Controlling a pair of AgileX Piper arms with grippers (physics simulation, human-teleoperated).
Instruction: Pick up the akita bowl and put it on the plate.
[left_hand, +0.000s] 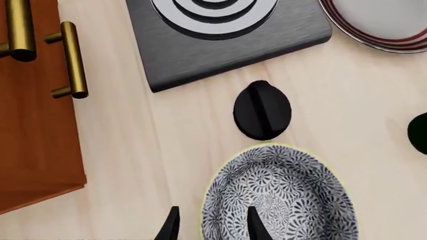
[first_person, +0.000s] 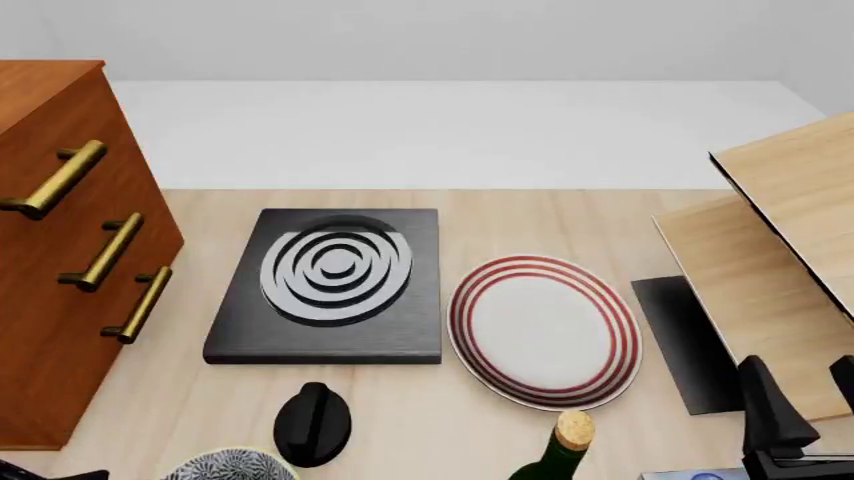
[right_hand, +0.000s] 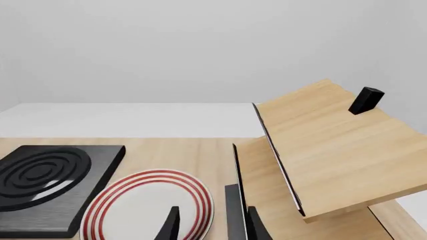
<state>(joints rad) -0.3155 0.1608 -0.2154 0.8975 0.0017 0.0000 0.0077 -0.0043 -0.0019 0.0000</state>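
While a black knob (first_person: 312, 424) adjoins the akita bowl (first_person: 230, 466), the plate (first_person: 543, 330) lies bare.

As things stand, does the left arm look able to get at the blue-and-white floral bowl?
Probably yes. The left gripper hangs open just over the blue-and-white floral bowl, fingertips straddling its near rim. The black round knob sits beyond the bowl, not between.

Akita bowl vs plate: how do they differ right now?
The akita bowl is deep with a dense blue-and-white floral pattern; the plate is flat and white with red rings. The bowl sits at the near table edge beside the black knob; the plate lies farther in, by the black slab. Both are round.
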